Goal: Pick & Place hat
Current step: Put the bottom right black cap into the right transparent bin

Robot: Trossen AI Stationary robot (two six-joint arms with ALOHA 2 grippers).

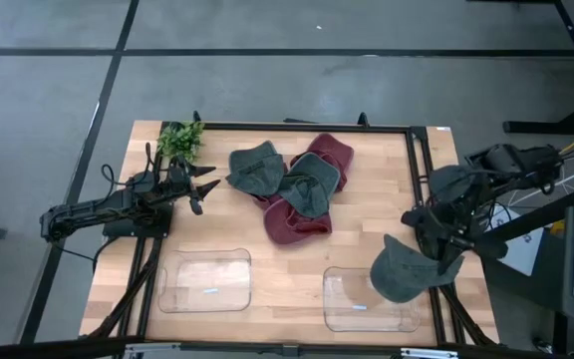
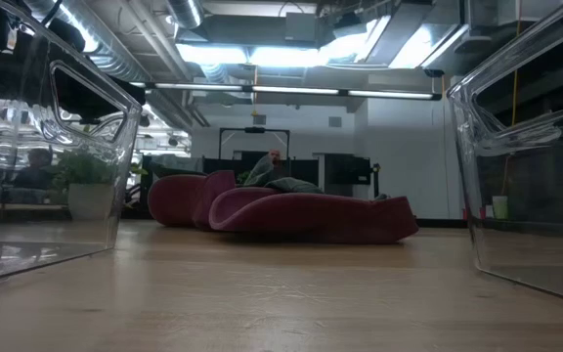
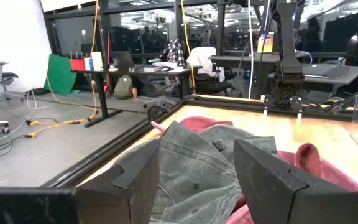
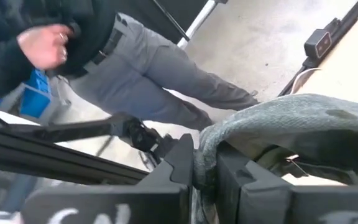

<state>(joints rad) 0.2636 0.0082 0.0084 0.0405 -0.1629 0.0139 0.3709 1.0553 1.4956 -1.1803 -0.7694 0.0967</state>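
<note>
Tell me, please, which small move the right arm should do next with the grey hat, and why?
Probably lower it a little and open. The right end effector is shut on the grey hat, which hangs partly over the right clear bin, so release seems close. The left end effector waits open near the hat pile.

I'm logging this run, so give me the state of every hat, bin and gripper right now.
Held grey hat: gripped, hanging over right bin.
Grey hats: piled on red hats.
Red hats: flat on table.
Left bin: empty.
Right bin: empty.
Left gripper: open.
Right gripper: shut on hat.
</note>
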